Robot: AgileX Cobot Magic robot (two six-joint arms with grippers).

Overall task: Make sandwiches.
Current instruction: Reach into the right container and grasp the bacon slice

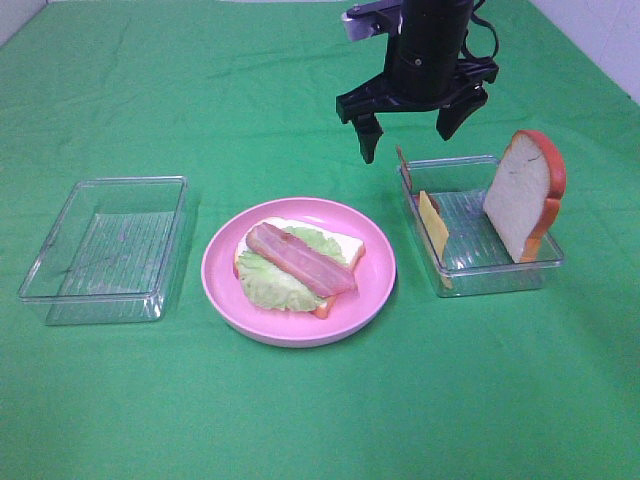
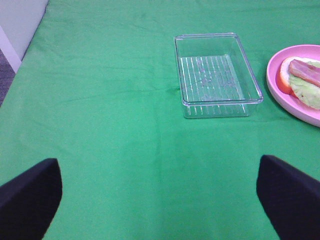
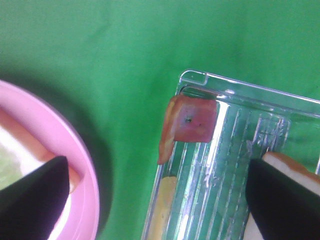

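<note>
High view alone: the whole spread on the green cloth counter (image 1: 320, 420), with the left clear plastic rectangular tray (image 1: 105, 250), the round pink plate (image 1: 375, 295) and the right clear plastic rectangular tray (image 1: 500, 278).
Left wrist view alone: the black left claw (image 2: 157, 170), spread wide with nothing between its fingers, over bare cloth near the left tray.
Right wrist view alone: a close look at the short pink-red bacon piece (image 3: 192, 120) propped in a corner of the right tray.
Plate: a white bread slice with orange-brown crust (image 1: 348, 246), a pale green ruffled lettuce leaf (image 1: 265, 285) and a long pink-red bacon strip (image 1: 300, 258), stacked.
Right tray: a small yellow cheese slice (image 1: 434, 220) leans on its left wall and a second crusted bread slice (image 1: 518, 190) stands at its right end.
Right claw: the black right claw (image 1: 405, 140) is spread wide and empty, hovering over the tray's far left corner. The bacon piece is below it, untouched. The cheese is near, the standing bread farther right.
</note>
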